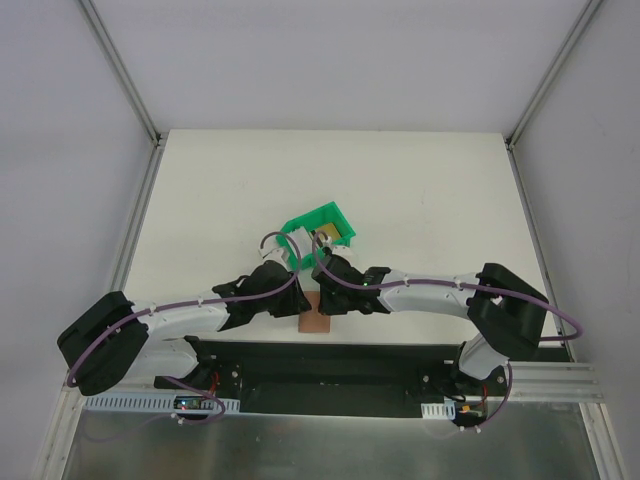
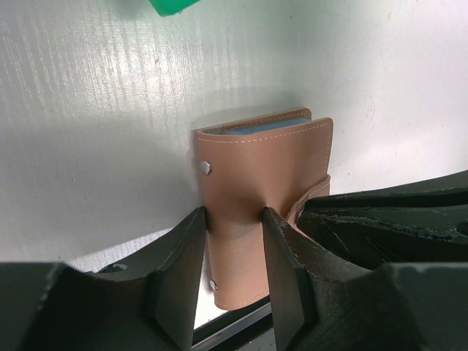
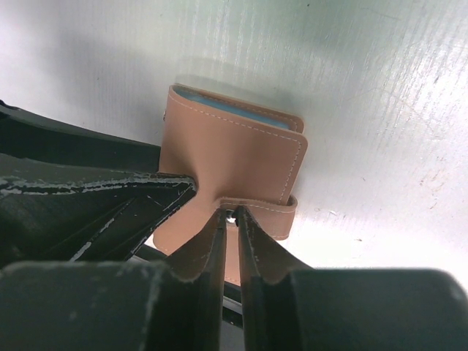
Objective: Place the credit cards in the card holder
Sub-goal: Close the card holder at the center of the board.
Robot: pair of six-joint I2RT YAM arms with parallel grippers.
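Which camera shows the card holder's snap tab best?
Right wrist: the snap tab sits centre frame, most of its strap visible. Left wrist shows just its end; top external shows only a tan patch of card holder.
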